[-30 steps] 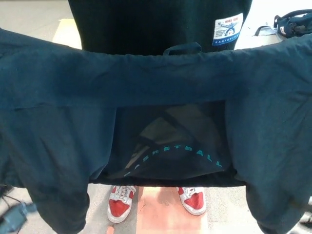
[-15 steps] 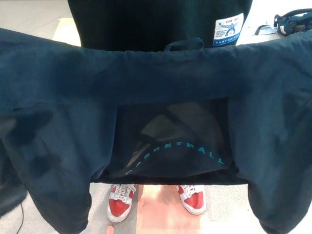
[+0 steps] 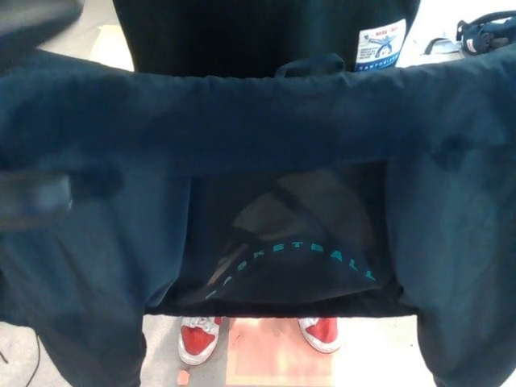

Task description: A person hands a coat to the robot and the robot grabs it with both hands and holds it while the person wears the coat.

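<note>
A dark navy coat [image 3: 258, 129] is stretched wide across the whole head view, its collar loop [image 3: 310, 64] at top centre. Behind it a person stands facing me, in a black shirt [image 3: 290, 250]. The coat's sleeves frame its dark panel with teal "BASKETBALL" lettering. A blurred dark-grey shape lies against the coat at the left edge; it may be my left hand [image 3: 32, 199], and its grip is not visible. My right hand is out of view.
The person's red and white sneakers [image 3: 197, 339] stand on an orange floor mat [image 3: 282, 355] below the coat. A white label [image 3: 380, 44] shows at top right. A dark bag [image 3: 488, 32] lies on the floor at far right.
The coat has risen slightly and now covers more of the sneakers. The grey shape at the left moved from the lower left corner up to mid-height. A dark mass has appeared at top left.
</note>
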### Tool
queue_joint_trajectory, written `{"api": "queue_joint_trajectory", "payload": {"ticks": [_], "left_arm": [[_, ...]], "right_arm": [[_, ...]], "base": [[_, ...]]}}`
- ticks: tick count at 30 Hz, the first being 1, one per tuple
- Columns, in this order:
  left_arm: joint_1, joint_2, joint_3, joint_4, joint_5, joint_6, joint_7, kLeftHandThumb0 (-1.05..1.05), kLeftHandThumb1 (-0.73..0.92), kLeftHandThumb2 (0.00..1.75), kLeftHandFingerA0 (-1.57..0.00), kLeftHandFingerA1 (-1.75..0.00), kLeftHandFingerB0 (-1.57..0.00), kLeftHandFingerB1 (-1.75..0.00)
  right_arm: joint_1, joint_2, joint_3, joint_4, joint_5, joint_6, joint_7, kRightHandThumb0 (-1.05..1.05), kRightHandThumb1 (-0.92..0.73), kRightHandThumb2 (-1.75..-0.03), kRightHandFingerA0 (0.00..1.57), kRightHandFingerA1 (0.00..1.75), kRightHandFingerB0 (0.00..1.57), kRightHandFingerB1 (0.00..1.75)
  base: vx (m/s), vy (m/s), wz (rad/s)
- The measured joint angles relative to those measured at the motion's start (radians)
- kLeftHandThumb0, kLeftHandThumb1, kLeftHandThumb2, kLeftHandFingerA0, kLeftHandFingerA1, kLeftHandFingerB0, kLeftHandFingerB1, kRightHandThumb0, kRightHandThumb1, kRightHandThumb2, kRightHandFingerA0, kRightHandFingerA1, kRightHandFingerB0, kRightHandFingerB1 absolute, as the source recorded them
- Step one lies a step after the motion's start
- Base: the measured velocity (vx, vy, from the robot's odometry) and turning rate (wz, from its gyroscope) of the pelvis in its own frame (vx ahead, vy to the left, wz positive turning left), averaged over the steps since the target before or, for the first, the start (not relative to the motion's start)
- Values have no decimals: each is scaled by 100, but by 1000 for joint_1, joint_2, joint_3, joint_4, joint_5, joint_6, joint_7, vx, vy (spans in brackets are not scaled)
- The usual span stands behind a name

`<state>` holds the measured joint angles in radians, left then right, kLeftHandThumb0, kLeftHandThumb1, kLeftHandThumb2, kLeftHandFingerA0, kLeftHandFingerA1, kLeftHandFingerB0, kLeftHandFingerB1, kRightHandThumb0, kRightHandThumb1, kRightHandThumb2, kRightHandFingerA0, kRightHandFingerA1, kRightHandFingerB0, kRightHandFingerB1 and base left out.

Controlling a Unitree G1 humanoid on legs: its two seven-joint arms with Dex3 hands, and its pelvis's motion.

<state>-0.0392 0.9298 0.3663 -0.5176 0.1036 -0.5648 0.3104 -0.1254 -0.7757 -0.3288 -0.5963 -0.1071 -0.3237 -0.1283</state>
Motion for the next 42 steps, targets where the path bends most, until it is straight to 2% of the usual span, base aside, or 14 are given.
{"api": "queue_joint_trajectory", "payload": {"ticks": [4, 6, 7, 9, 10, 11, 13, 21, 26, 28, 37, 38, 41, 42], "left_arm": [[-152, 32, -94, 79, -1, 32, -67, -38, 26, 91, -1, -49, 0, -46], [-205, 37, -129, 106, 0, 44, -93, -89, 57, 94, 0, -36, -13, -34], [-234, 39, -148, 121, 1, 50, -107, -84, 53, 93, -1, -32, -9, -29], [-305, 41, -194, 157, 4, 66, -142, -83, 51, 94, -3, -26, -4, -25], [-327, 41, -207, 168, 5, 71, -153, -92, 67, 60, -5, -27, -4, -26], [-352, 41, -222, 180, 6, 76, -166, -85, 52, 95, -1, -21, -6, -17], [-394, 42, -250, 200, 7, 88, -192, -93, 68, 61, -5, -28, -2, -25], [-550, 50, -357, 268, 9, 142, -322, -81, 58, 58, -11, -29, -7, -23], [-625, 53, -412, 299, 8, 179, -411, -82, 49, 85, -5, -35, -9, -21], [-649, 54, -434, 307, 8, 194, -445, -83, 61, 60, -9, -28, -8, -24], [-735, 61, -526, 335, 8, 263, -606, -78, 49, 87, 0, -37, -16, -16], [-741, 63, -535, 335, 8, 271, -623, -81, 51, 87, 0, -39, -17, -15], [-753, 74, -560, 336, 6, 296, -675, -80, 46, 81, -14, -44, -7, -22], [-756, 78, -568, 336, 6, 304, -690, -81, 46, 81, -15, -44, -6, -20]], "right_arm": [[-112, -90, 43, 43, 10, 47, 68, -85, -60, -96, 18, 46, 2, 17], [-156, -116, 64, 60, 14, 66, 96, -86, -61, -97, 20, 47, 4, 19], [-180, -131, 77, 70, 17, 75, 110, -83, -76, -63, 34, 38, 4, 21], [-244, -158, 112, 95, 22, 98, 150, -89, -64, -98, 25, 48, 2, 18], [-265, -165, 124, 103, 24, 104, 162, -87, -76, -63, 23, 35, 5, 21], [-289, -171, 136, 113, 27, 111, 178, -87, -60, -92, 13, 43, 4, 23], [-335, -177, 164, 131, 33, 126, 207, -87, -74, -60, 23, 35, 6, 20], [-482, -180, 270, 200, 40, 183, 334, -85, -57, -92, 18, 46, 3, 19], [-548, -180, 332, 238, 40, 215, 408, -91, -72, -62, 37, 40, 2, 22], [-567, -180, 352, 249, 40, 226, 436, -105, -65, -98, 44, 51, 5, 6], [-645, -180, 447, 306, 49, 289, 579, -90, -51, -92, 34, 53, 8, 17], [-654, -180, 459, 312, 52, 298, 595, -93, -67, -60, 38, 45, 4, 24], [-673, -181, 489, 324, 60, 324, 646, -104, -60, -98, 35, 54, 4, 6], [-678, -181, 499, 328, 63, 331, 662, -95, -68, -61, 39, 46, 4, 24]], "base": [[0, 0, 0], [0, 0, 0], [0, 0, 0], [0, 0, 0], [0, 0, 0], [0, 0, 0], [0, 0, 0], [0, 0, 0], [0, 0, 0], [0, 0, 0], [0, 0, 0], [0, 0, 0], [0, 0, 0], [0, 0, 0]]}}
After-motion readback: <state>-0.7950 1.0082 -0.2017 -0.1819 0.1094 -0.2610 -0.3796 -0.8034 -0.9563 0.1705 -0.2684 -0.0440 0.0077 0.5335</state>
